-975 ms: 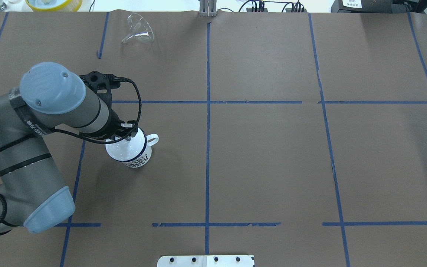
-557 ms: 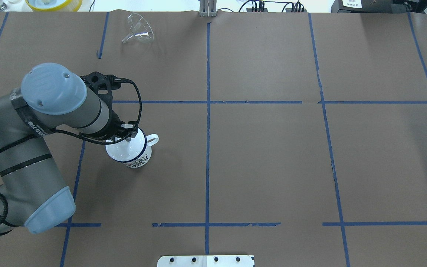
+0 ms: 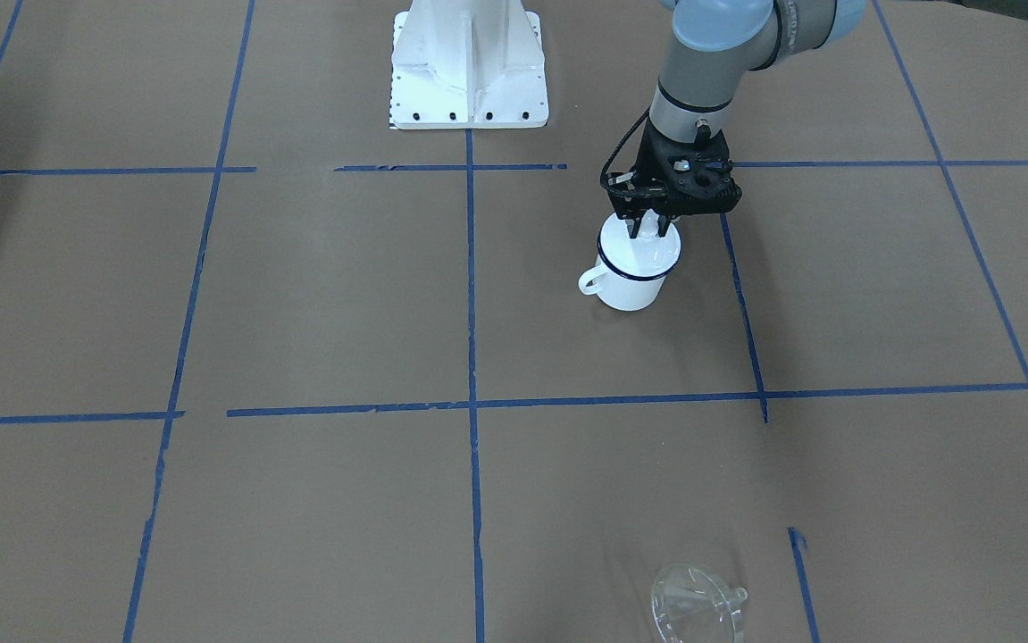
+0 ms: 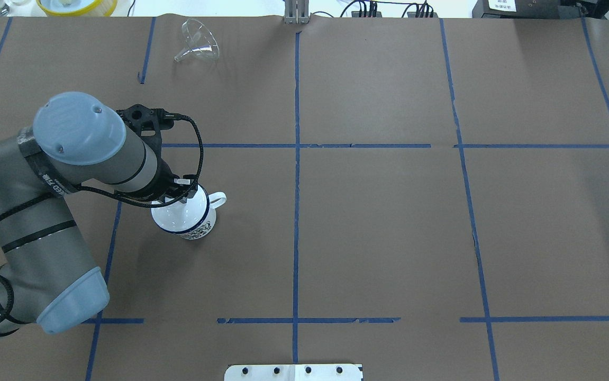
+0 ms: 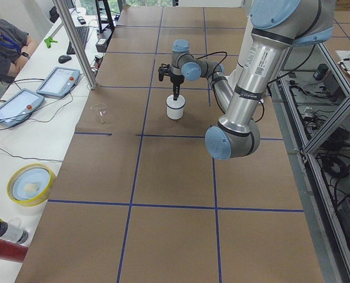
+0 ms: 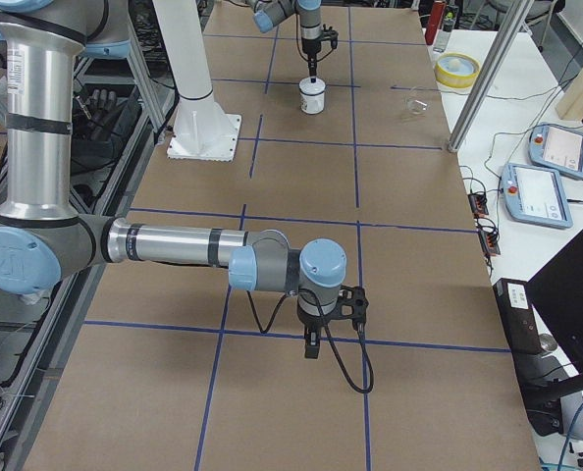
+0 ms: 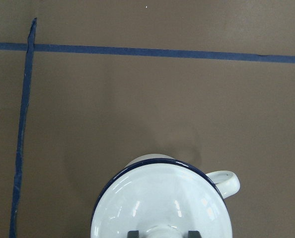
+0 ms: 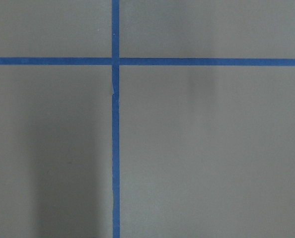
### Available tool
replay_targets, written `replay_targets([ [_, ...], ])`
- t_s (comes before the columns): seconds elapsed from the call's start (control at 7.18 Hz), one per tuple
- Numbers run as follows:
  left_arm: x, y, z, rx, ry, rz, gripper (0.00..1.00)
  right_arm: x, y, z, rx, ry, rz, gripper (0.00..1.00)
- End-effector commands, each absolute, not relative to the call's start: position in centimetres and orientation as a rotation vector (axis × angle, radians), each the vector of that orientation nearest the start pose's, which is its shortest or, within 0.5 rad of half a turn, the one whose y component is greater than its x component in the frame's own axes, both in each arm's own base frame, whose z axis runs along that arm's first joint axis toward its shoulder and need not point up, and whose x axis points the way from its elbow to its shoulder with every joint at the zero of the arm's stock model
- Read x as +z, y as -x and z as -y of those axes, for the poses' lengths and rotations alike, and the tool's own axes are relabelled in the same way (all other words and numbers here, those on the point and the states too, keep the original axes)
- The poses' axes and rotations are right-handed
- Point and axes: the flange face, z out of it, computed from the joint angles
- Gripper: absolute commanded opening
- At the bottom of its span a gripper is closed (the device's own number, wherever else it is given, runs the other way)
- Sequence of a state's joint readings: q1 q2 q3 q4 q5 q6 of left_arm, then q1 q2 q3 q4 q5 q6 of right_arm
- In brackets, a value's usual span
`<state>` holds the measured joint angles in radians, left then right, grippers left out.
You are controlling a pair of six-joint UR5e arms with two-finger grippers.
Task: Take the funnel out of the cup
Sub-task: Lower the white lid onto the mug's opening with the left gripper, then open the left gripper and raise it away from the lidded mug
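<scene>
From my station, the left gripper (image 3: 647, 228) hangs straight down over the cup (image 3: 630, 288), its tips about level with the dark blue rim. In the left wrist view the two fingers (image 7: 132, 234) stand apart at the bottom edge. A small white rounded shape (image 7: 162, 230) sits between them. I read the gripper as closed on something, and I cannot tell what that shape is. The cup stands upright on the brown paper (image 4: 389, 222) directly beneath the gripper, its handle (image 7: 228, 182) sticking out to the gripper's right. The funnel (image 4: 198, 43) lies outside the cup, tipped on its side on the paper. It is well ahead of the left gripper, toward the far table edge, and well apart from the cup. Far off to the right, the right gripper (image 6: 313, 349) points down well above the paper, well apart from both. Its wrist camera shows only paper and crossed blue tape (image 8: 115, 148), and I cannot tell whether it is parted or clenched.
</scene>
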<state>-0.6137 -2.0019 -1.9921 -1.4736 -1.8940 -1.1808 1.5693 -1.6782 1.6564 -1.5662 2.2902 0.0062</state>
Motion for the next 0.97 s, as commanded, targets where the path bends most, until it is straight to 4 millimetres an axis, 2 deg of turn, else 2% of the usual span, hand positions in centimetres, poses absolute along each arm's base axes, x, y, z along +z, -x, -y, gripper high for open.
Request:
replay_targets([
  [0.0, 25.5, -41.1, 41.4, -0.091, -0.089, -0.801, 0.69, 67.0, -6.7, 44.5, 0.010, 0.019, 0.719, 1.00],
  [0.14, 25.5, -41.1, 41.4, -0.091, -0.089, -0.801, 0.73, 67.0, -6.7, 44.5, 0.010, 0.019, 0.719, 1.00],
  [0.28, 25.5, -41.0, 41.4, -0.092, -0.090, -0.800, 0.92, 67.0, -6.7, 44.5, 0.010, 0.019, 0.719, 1.00],
  [0.42, 25.4, -40.7, 41.6, -0.097, -0.095, -0.804, 1.00, 67.1, -6.7, 44.5, 0.011, 0.020, 0.719, 1.00],
  [0.56, 24.7, -38.6, 42.9, -0.119, -0.120, -0.818, 1.00, 67.0, -6.7, 44.5, 0.010, 0.019, 0.719, 1.00],
  [0.7, 24.1, -35.1, 44.8, -0.058, -0.163, -0.841, 1.00, 67.0, -6.7, 44.5, 0.010, 0.019, 0.719, 1.00],
  [0.84, 26.0, -30.1, 46.3, -0.010, -0.176, -0.844, 1.00, 67.0, -6.7, 44.5, 0.010, 0.019, 0.719, 1.00],
])
